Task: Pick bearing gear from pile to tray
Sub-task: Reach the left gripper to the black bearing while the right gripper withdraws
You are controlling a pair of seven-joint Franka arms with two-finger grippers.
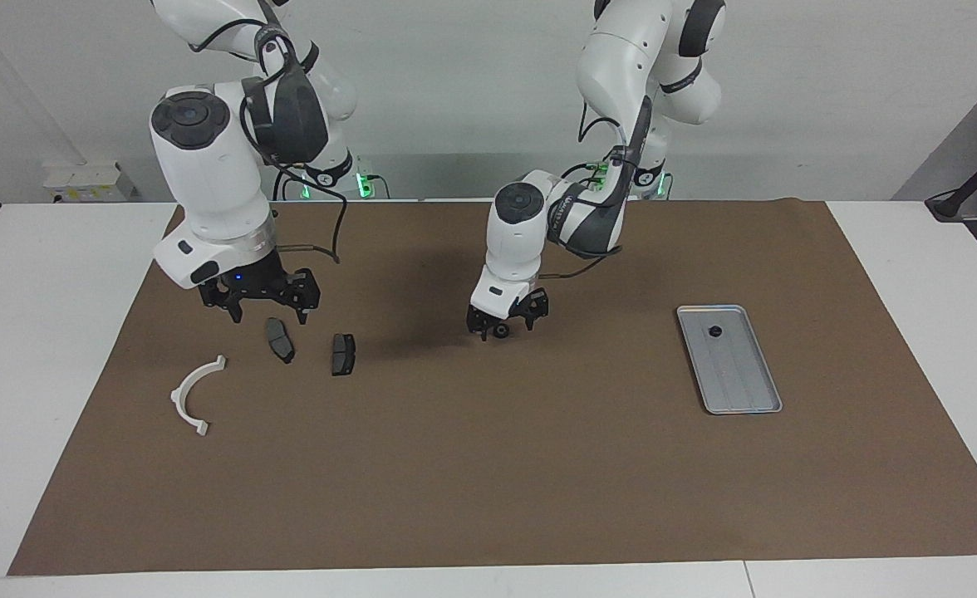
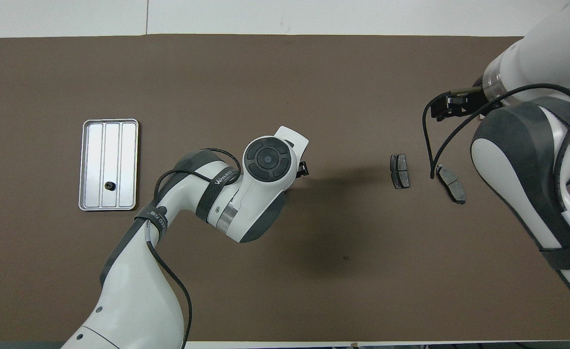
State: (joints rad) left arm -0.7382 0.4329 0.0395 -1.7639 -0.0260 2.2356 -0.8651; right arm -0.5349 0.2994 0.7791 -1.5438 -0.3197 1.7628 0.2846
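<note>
A small black bearing gear (image 1: 501,331) lies on the brown mat near the middle of the table. My left gripper (image 1: 503,325) is low over it and open, one finger on either side. In the overhead view the left wrist hides this gear. The silver tray (image 1: 738,375) (image 2: 120,155) lies toward the left arm's end and holds another small black gear (image 1: 714,331) (image 2: 108,185). The pile lies toward the right arm's end: two dark brake pads (image 1: 280,339) (image 1: 343,353) and a white half-ring (image 1: 196,392). My right gripper (image 1: 266,314) hangs open well above the pads.
The brown mat (image 1: 488,465) covers most of the white table. In the overhead view the pads (image 2: 400,170) (image 2: 451,183) show beside the right arm, which hides the half-ring. A cable (image 2: 430,145) loops from the right wrist.
</note>
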